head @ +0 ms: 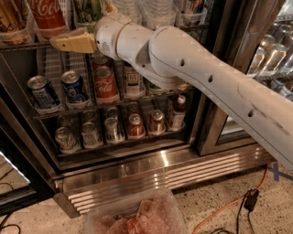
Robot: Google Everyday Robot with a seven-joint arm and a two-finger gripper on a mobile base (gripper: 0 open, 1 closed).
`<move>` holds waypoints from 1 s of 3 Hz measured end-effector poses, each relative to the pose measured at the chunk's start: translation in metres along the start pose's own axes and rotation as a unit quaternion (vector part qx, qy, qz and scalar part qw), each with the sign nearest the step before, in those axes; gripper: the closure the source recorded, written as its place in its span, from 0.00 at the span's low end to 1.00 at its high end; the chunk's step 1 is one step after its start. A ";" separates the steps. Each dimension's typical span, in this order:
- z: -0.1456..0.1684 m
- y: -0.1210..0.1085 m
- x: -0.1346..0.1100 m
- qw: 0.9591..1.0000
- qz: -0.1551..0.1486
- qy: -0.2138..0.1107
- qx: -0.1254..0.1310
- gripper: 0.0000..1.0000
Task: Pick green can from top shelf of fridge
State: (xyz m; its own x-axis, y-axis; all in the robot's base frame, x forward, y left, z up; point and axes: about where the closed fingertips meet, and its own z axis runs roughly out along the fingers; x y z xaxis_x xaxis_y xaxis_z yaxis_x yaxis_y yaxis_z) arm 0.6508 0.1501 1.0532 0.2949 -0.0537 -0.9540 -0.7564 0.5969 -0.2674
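Observation:
The green can stands on the top shelf of the fridge, between a tall red Coca-Cola can and clear bottles. Only its lower part shows at the top edge of the camera view. My gripper, tan on a white wrist, is at the front rail of the top shelf, just below and left of the green can. It points left across the shelf front. It holds nothing that I can see. My white arm crosses the view from the right.
Short cans fill the middle rack and more fill the lower one. The open door's black frame stands to the left, with cans behind glass on the right. A clear plastic bin and an orange cable lie on the floor.

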 end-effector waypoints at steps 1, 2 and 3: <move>0.003 -0.009 -0.007 1.000 0.004 -0.011 0.007 0.00; 0.004 -0.011 -0.006 1.000 0.007 -0.012 0.007 0.19; 0.008 -0.011 -0.003 1.000 0.011 -0.009 0.004 0.42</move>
State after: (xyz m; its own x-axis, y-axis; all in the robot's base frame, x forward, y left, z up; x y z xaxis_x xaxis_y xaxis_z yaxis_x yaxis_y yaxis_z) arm 0.6628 0.1502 1.0596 0.2890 -0.0263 -0.9570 -0.7584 0.6038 -0.2457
